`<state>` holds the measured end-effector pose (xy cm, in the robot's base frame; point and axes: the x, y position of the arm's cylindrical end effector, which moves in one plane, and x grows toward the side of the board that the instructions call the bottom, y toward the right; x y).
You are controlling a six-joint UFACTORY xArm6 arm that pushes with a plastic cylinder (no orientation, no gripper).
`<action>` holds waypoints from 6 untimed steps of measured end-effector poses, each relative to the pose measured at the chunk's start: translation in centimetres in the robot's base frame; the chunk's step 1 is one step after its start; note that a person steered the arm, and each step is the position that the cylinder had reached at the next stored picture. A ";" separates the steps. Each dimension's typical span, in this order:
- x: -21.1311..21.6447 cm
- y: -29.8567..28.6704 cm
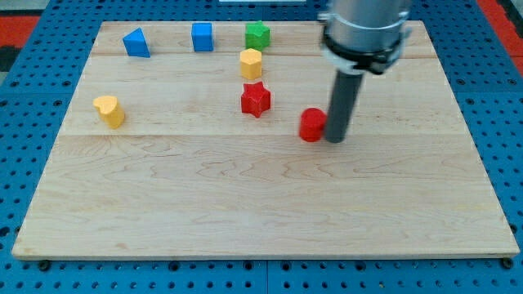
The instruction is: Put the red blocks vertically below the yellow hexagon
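The yellow hexagon [251,63] stands near the view's top centre. The red star [256,99] lies just below it, almost touching. The red round block [311,125] lies lower and to the right of the star. My tip [336,139] rests on the board right against the round red block's right side. The dark rod rises from it to the arm's grey body at the view's top.
A green star [257,34] sits just above the yellow hexagon. A blue cube [202,37] and a blue wedge-like block [136,42] lie at the top left. A yellow heart-like block [109,110] lies at the left. The wooden board [261,204] has blue pegboard around it.
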<state>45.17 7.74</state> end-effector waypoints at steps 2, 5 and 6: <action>-5.4 1.6; -0.1 -4.9; 0.0 -3.7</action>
